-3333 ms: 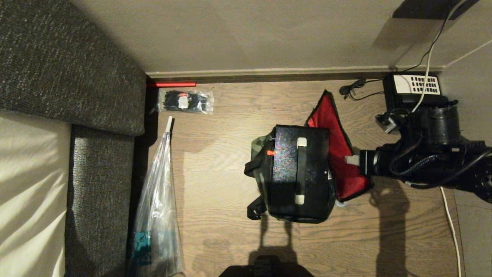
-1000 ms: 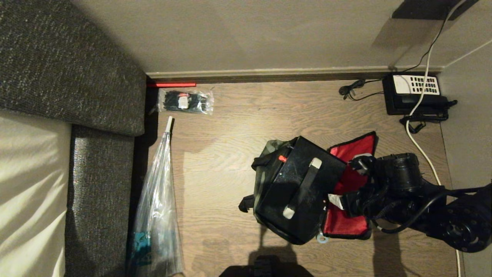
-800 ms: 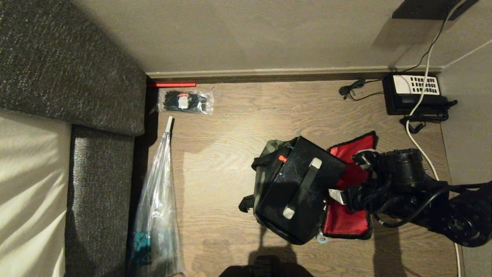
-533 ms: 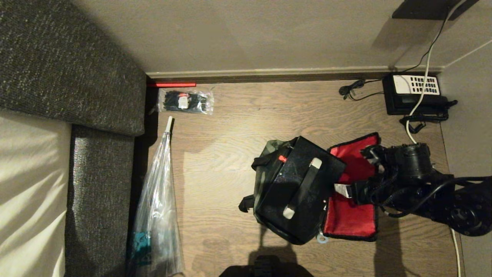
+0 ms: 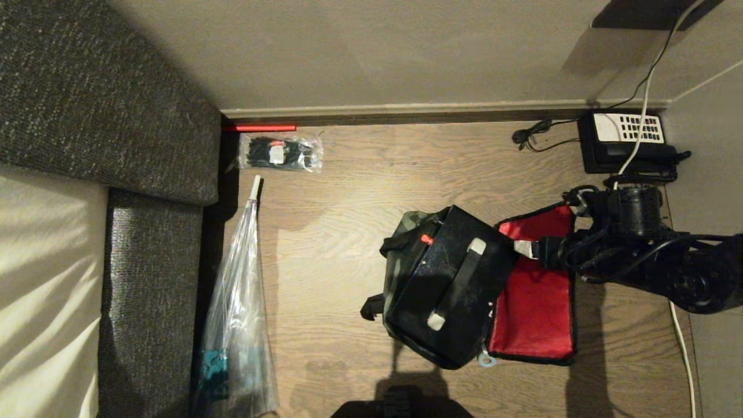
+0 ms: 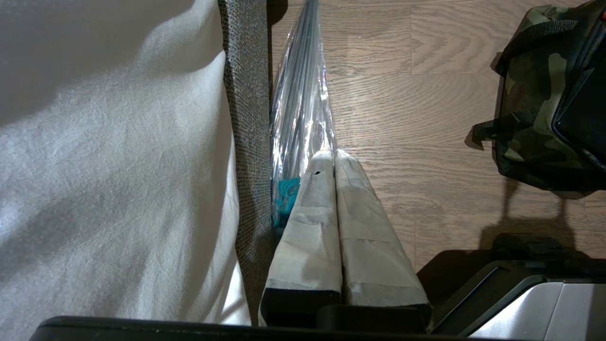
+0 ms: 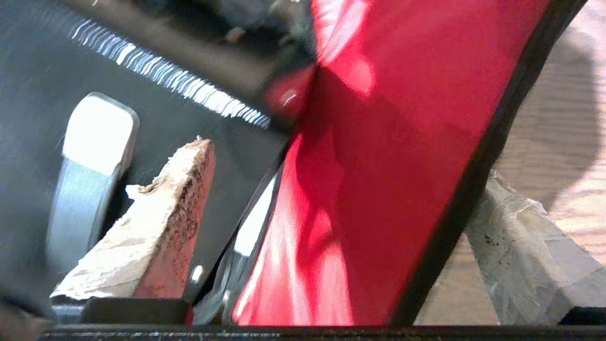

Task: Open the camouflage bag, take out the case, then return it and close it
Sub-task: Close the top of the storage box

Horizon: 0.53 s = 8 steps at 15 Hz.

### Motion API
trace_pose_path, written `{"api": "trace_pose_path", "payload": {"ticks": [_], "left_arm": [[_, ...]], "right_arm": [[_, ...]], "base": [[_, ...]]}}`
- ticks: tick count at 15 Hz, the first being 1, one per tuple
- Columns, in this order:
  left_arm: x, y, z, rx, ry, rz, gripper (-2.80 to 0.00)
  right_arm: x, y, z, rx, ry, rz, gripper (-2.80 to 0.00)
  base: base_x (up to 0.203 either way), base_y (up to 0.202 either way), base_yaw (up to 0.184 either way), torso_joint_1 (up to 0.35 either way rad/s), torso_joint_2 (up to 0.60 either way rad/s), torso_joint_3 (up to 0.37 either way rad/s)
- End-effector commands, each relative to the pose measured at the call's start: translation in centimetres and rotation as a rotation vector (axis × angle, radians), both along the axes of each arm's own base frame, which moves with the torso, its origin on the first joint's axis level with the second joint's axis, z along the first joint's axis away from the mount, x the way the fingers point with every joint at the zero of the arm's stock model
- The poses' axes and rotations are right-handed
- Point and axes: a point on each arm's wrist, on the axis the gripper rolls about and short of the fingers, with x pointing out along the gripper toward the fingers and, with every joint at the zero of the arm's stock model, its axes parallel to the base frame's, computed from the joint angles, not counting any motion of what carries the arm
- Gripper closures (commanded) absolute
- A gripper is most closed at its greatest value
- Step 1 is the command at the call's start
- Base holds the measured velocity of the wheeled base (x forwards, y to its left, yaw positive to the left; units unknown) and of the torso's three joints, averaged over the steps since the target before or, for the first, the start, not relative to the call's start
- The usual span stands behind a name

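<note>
While the camouflage bag (image 5: 406,273) lies open on the floor, red flap spread flat, the case (image 5: 450,287) sitting inside: opening done, closing left. Right gripper (image 7: 331,237) spread wide astride the flap edge, gripping nothing. Left gripper (image 6: 334,163) pressed together, parked.

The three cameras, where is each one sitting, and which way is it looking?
Head view: high on the robot, looking down at the wooden floor, the camouflage bag holding the case; the right gripper reaches in above the red flap.
Left wrist view: behind the shut left gripper, facing the floor by the sofa, near the clear plastic umbrella.
Right wrist view: behind the open right gripper, close on the flap and case.
Shared: all three show the bag.
</note>
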Motion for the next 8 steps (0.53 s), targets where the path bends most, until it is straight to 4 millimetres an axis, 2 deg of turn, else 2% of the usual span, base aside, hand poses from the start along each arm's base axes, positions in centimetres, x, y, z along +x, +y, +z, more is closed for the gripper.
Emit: {"api": "trace_pose_path", "payload": {"ticks": [1, 2, 3, 8], "left_arm": [[-0.01, 0.0, -0.01, 0.001, -0.002, 0.0, 0.0], [-0.01, 0.0, -0.01, 0.001, -0.002, 0.0, 0.0], [-0.01, 0.0, -0.01, 0.001, -0.002, 0.0, 0.0], [-0.01, 0.0, -0.01, 0.001, -0.002, 0.0, 0.0]], "right_arm": [[1.42, -0.73, -0.58, 0.007, 0.0, -0.03, -2.8], [1.66, -0.9, -0.63, 0.01, -0.004, -0.037, -2.8], [1.93, -1.07, -0.79, 0.013, -0.005, -0.044, 0.0], [2.32, -1.03, -0.19, 0.008, -0.032, -0.035, 0.0]], "base": [[0.0, 0.0, 0.0, 0.0, 0.0, 0.0], [0.0, 0.0, 0.0, 0.0, 0.0, 0.0], [0.0, 0.0, 0.0, 0.0, 0.0, 0.0], [0.0, 0.0, 0.0, 0.0, 0.0, 0.0]]}}
